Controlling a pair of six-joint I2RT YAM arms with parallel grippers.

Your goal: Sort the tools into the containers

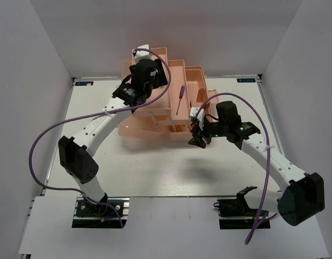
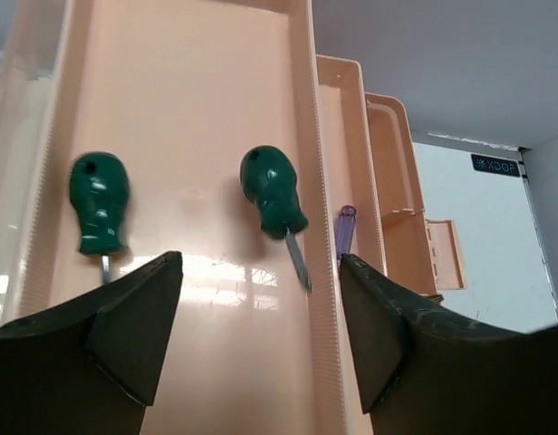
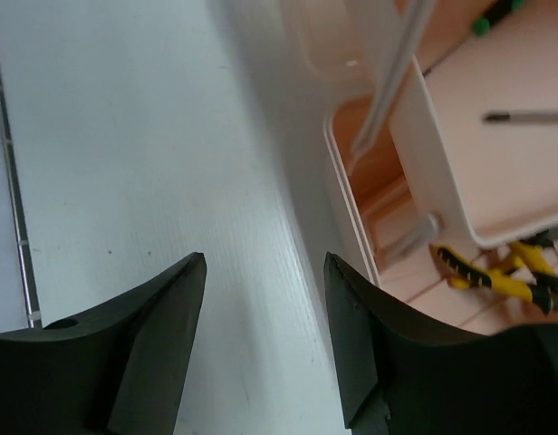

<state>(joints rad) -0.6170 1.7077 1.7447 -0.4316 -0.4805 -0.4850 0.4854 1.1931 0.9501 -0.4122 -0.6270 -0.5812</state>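
The salmon-pink toolbox [image 1: 155, 116] stands open at the back middle, its trays stepped out. My left gripper [image 1: 146, 69] hovers over its upper tray [image 2: 179, 100], open and empty [image 2: 261, 263]. Two green-handled screwdrivers [image 2: 100, 201] [image 2: 274, 190] lie in that tray just ahead of the fingertips. The purple-handled screwdriver [image 1: 179, 100] lies in the adjoining tray; its handle shows in the left wrist view [image 2: 345, 231]. My right gripper [image 1: 198, 139] is open and empty [image 3: 264, 263] over the table beside the box's front right corner. Yellow-and-black pliers [image 3: 496, 272] lie in the base compartment. A thin dark screwdriver [image 3: 524, 116] lies in a tray above them.
The white table [image 1: 155, 172] is walled by grey panels on the left, back and right. The toolbox's tray arm [image 3: 392, 77] and base rim [image 3: 347, 195] stand just right of my right gripper. Purple cables loop over both arms.
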